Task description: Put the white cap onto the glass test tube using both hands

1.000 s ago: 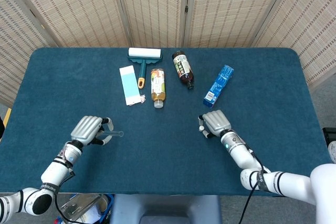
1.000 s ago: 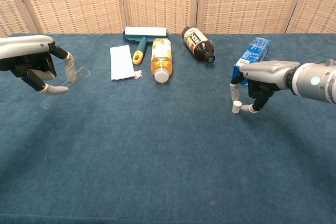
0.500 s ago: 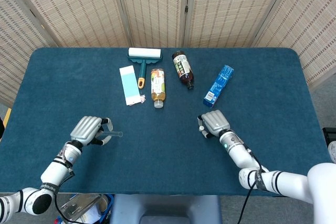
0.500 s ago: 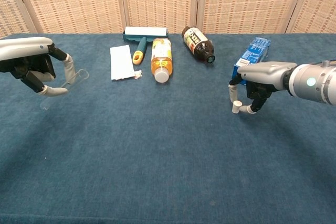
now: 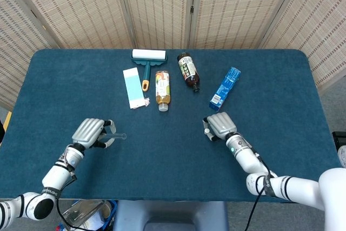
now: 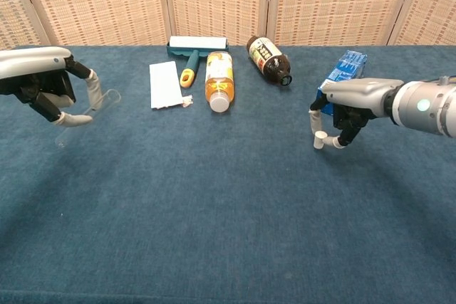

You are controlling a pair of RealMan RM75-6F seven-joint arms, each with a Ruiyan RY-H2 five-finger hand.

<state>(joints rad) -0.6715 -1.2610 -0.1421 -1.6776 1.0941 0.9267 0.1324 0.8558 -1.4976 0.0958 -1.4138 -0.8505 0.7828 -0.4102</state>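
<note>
Both hands raised over the blue table (image 6: 214, 211), each holding one part, well apart.

The left hand (image 6: 44, 87) is curled around the glass test tube (image 6: 100, 105), which lies tilted, its open end toward the table's middle. The right hand (image 6: 349, 108) pinches the white cap (image 6: 320, 139) between downturned fingers (image 6: 314, 120), near the blue carton (image 6: 343, 70); the cap hangs above the cloth.

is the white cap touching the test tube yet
Apart. The chest view shows the white cap pinched in the right hand, far across the table from the glass test tube held in the left hand.
</note>
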